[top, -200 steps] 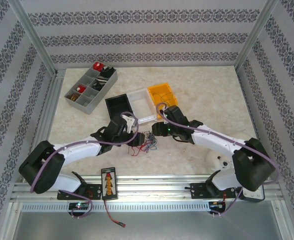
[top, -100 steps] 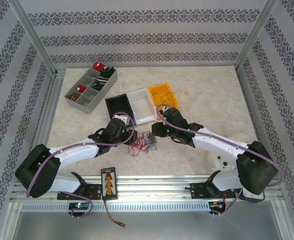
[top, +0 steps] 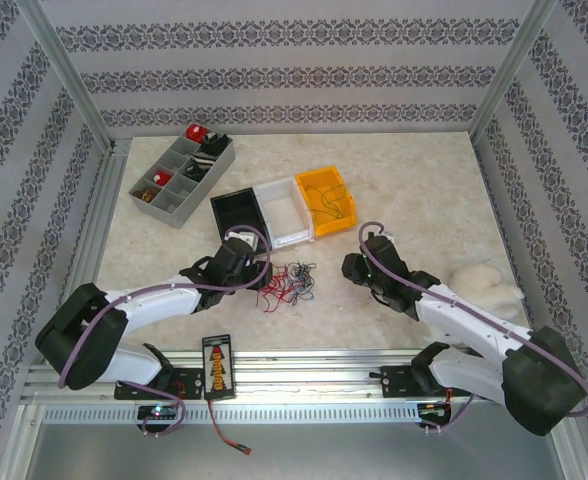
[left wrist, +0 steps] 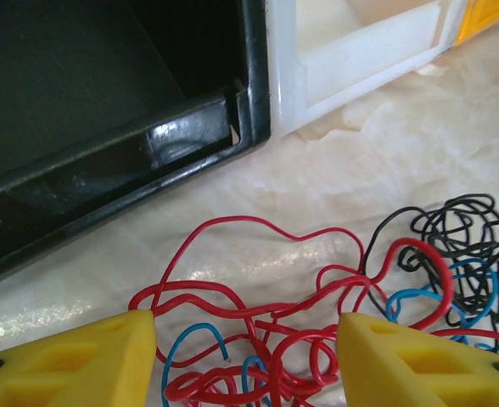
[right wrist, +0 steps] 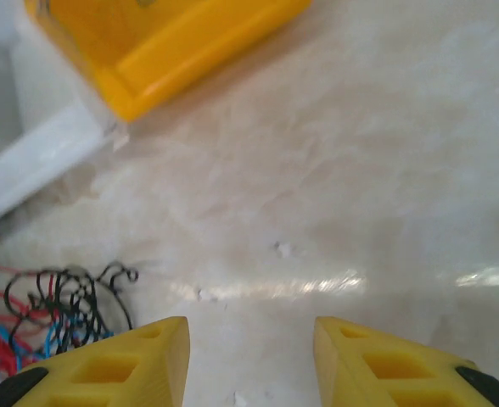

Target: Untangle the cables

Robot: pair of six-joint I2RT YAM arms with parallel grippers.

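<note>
Right gripper (right wrist: 249,341) withdrew across marble table (top: 414,190).

— What lies on the marble table (right wrist: 360,170)?
— The cables (left wrist: 317,297), tangled between the fingers of the left gripper (left wrist: 245,322); a black bin (left wrist: 190,144) and white bin (left wrist: 360,59) just ahead.
— And by the right gripper (right wrist: 249,326)?
— Bare marble between its fingers; a yellow bin (right wrist: 173,59) ahead, leftward.

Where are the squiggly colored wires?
In the top view, the cables lie mid-table, just nearer the arms than the black bin, right beside the left pincer.
</note>
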